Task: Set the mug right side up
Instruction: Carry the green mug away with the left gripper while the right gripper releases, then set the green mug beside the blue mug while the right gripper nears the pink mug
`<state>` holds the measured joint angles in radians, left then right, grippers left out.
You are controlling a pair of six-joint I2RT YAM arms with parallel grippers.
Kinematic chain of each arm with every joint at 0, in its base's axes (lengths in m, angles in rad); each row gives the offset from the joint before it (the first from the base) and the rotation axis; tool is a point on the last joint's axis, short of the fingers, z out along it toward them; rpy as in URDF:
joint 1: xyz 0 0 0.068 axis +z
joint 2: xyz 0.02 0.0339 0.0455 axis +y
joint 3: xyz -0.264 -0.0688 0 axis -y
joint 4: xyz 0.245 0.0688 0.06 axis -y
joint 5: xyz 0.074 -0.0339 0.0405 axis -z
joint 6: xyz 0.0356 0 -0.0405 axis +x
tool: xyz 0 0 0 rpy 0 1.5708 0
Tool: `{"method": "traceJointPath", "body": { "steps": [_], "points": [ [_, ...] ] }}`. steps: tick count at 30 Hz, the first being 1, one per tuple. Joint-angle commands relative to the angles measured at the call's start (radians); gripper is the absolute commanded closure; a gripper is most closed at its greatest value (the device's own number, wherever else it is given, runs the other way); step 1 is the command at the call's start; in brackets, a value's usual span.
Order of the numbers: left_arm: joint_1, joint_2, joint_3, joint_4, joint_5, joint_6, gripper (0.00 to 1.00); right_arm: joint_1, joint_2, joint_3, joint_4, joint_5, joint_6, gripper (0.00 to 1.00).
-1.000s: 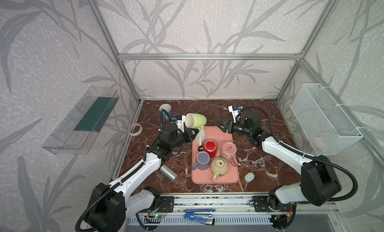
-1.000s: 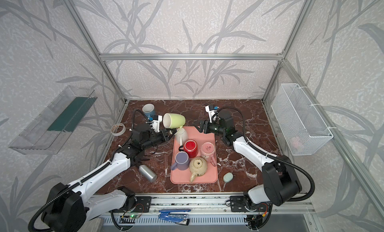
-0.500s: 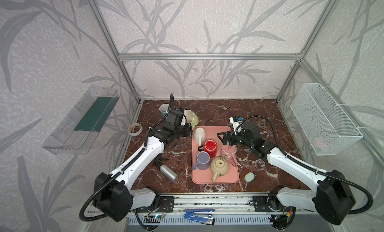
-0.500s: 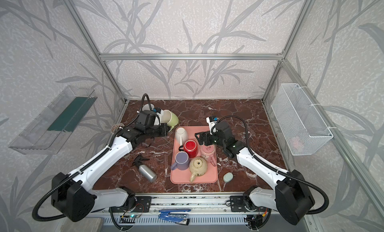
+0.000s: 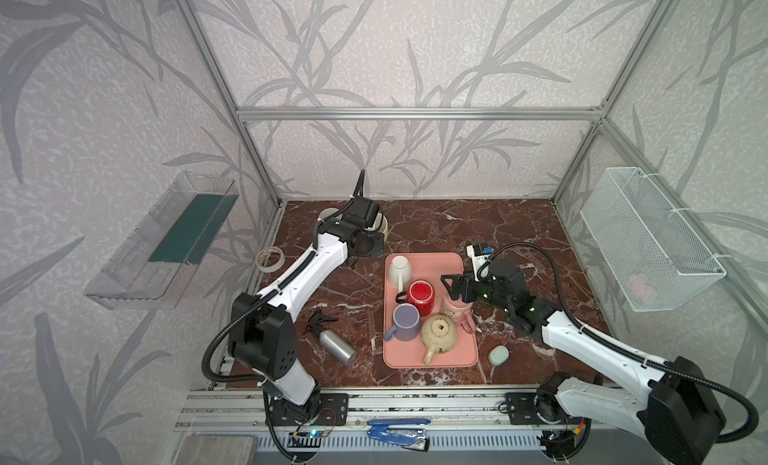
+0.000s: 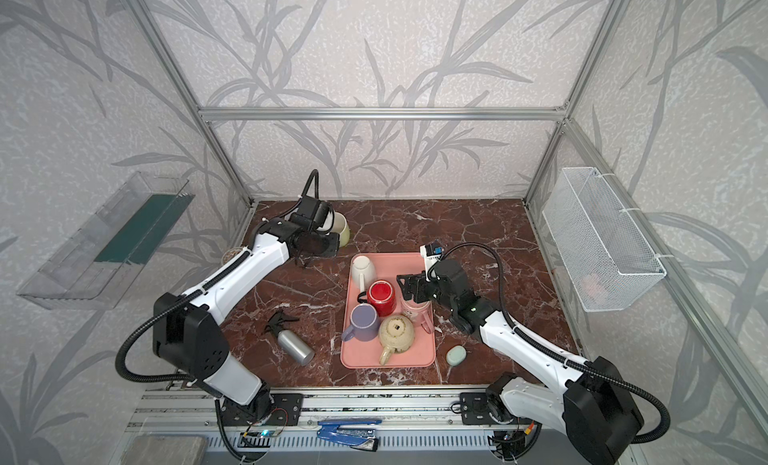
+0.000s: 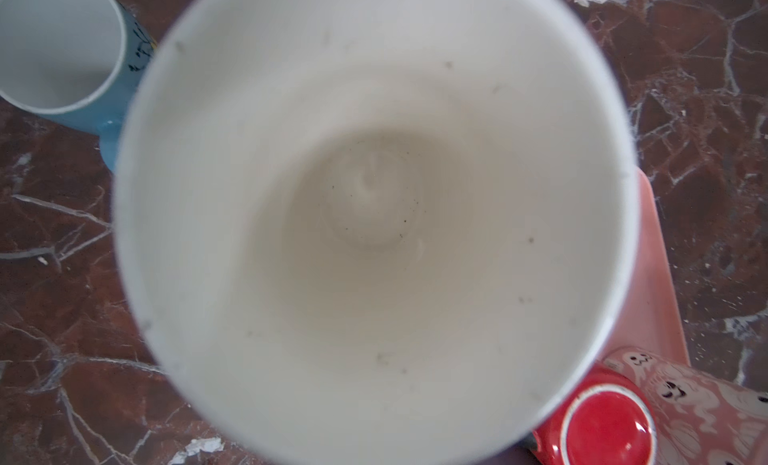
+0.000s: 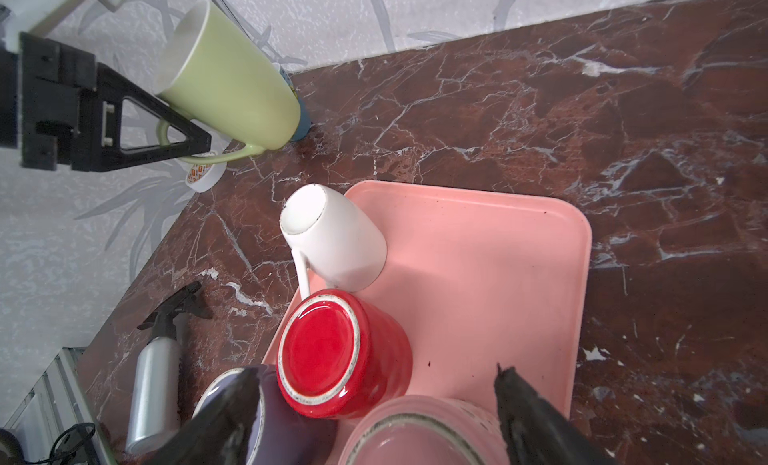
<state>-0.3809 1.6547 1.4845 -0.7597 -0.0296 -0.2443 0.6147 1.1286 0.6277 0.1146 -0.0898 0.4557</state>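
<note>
Green mug (image 8: 232, 80), handle clamped by left gripper (image 8: 189, 147), over marble tabletop (image 5: 457, 230); right gripper (image 8: 376, 371) apart.

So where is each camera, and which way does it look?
Top views: high at the front, looking down at the marble table; both arms show, with the left gripper and right gripper.
Left wrist: on the left arm, looking straight into the green mug; none of the robot shows.
Right wrist: on the right arm, looking across the pink tray; its own open fingertips show, and the left gripper too.
Shared: both wrist views show the red mug.
</note>
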Motion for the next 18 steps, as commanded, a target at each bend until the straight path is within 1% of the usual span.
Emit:
{"method": "traceJointPath", "body": {
  "steps": [1,9,18],
  "points": [
    [0.024,0.032,0.098,-0.001,-0.075,0.050,1.00,0.005,-0.006,-0.024,0.056,0.017,0.020,0.12],
    [0.096,0.183,0.213,0.001,-0.082,0.061,1.00,0.006,0.002,-0.030,0.069,0.010,0.028,0.12],
    [0.129,0.348,0.380,-0.031,-0.082,0.056,1.00,0.005,0.019,-0.045,0.105,-0.004,0.038,0.12]
  ]
}}
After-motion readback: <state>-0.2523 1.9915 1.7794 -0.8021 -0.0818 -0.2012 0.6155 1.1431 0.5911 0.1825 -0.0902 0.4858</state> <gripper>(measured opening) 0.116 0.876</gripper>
